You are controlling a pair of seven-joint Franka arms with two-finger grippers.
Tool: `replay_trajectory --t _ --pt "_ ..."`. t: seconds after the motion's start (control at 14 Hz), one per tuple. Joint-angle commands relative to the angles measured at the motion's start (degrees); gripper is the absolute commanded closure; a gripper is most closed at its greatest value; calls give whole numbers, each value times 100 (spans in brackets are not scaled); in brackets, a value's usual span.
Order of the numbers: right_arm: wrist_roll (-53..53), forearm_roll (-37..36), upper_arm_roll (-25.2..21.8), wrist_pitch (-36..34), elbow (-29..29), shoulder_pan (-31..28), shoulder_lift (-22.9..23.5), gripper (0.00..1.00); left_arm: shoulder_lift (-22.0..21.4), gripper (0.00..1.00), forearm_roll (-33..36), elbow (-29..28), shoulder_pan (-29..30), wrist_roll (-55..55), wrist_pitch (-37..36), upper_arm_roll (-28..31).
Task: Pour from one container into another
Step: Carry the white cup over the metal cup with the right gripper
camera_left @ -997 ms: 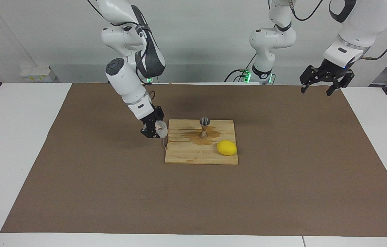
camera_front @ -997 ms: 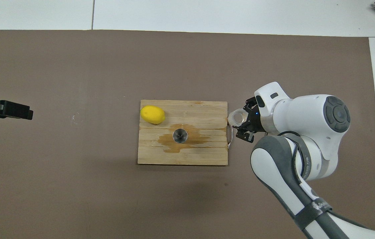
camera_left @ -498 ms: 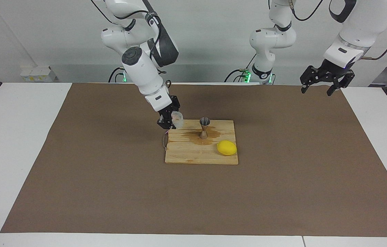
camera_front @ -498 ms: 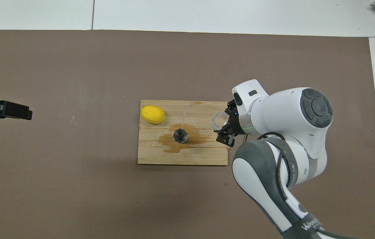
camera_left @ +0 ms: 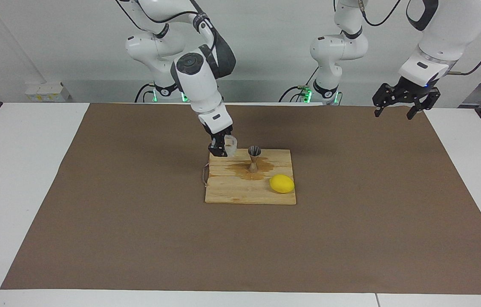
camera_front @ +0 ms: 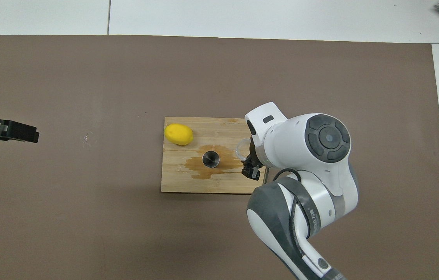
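My right gripper (camera_left: 223,148) (camera_front: 247,158) is shut on a small clear glass cup (camera_left: 231,146) (camera_front: 241,148) and holds it in the air over the wooden board's (camera_left: 240,192) (camera_front: 180,182) end toward the right arm. The cup hangs beside the silvery metal jigger (camera_left: 254,158) (camera_front: 210,159), about level with its rim and apart from it. The jigger stands upright on a brown wet stain in the middle of the board. My left gripper (camera_left: 401,104) (camera_front: 17,132) waits open, raised over the mat near the left arm's end of the table, holding nothing.
A yellow lemon (camera_left: 282,183) (camera_front: 179,134) lies on the board, farther from the robots than the jigger, toward the left arm's end. A thin wire loop (camera_left: 204,175) hangs off the board's end toward the right arm. Brown mat (camera_left: 138,238) covers the table.
The right arm has swung the glass cup from beside the board's end to over the board, close to the jigger. The left arm has stayed in place.
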Motion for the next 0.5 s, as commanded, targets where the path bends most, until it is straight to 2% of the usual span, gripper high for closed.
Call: replay_trajectory --t 0.0,0.43 --pt "191 -232 5 -174 187 8 75 57 -64 0 87 -94 -26 -37 111 -35" --pt "559 -715 5 -490 687 349 469 57 -81 0 87 -103 -34 -20 86 -35"
